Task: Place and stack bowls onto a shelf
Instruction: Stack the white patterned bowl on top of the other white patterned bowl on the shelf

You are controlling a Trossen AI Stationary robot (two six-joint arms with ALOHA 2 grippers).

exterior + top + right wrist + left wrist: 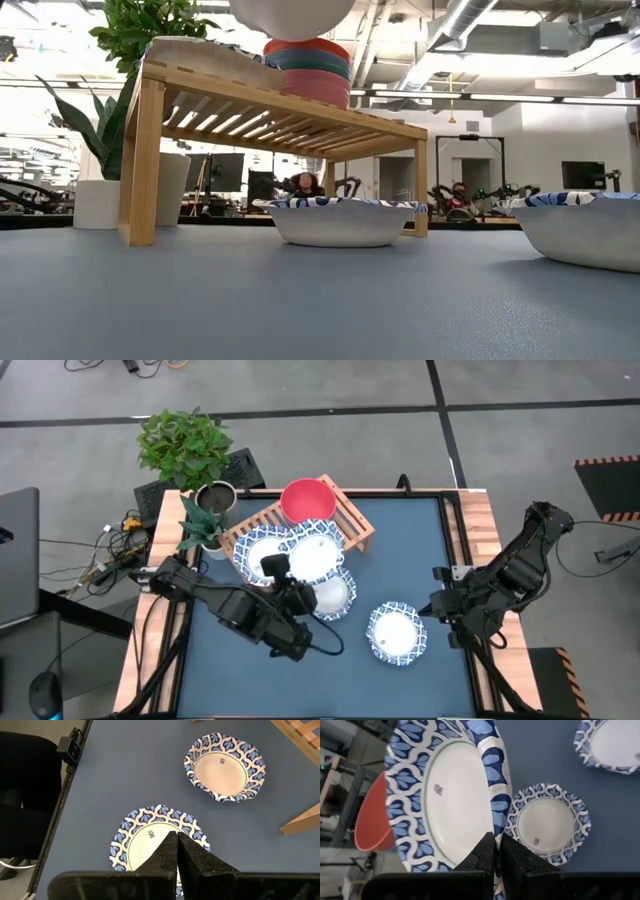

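Step in hand: a white dish w/ blue rim (445, 795) is being carried to the shelf (352, 520) by the left gripper (494, 851). Its fingers are pinched shut on the dish's rim, and the dish is held up in the air, tilted, above the shelf's near side, approx centre of the table in the high view. In the low view its pale underside (290, 15) is seen above the stack of plain bowls.

On the shelf, at approx 12 o'clock of the table, a red bowl (306, 500) is seen on top of the stack; at least one blue-rimmed dish (262, 550) is already laid at the shelf's 9 o'clock end. Two more dishes are left on the table: one (225, 767) just off the shelf's near edge, approx centre, and one (159, 842) toward 4 o'clock, under the right gripper (176, 851).

The right gripper is parked at approx 3 o'clock, fingers closed, nothing held.

Next move, as judged: the dish needs to be levelled, lowered onto a dish already on the shelf, then released w/o the red bowl being knocked.

Surface: dark blue tabletop (430, 540), wood edging. A potted plant (185, 445) stands at approx 10 o'clock. Room: open lab w/ monitors; people are seen seated far behind.
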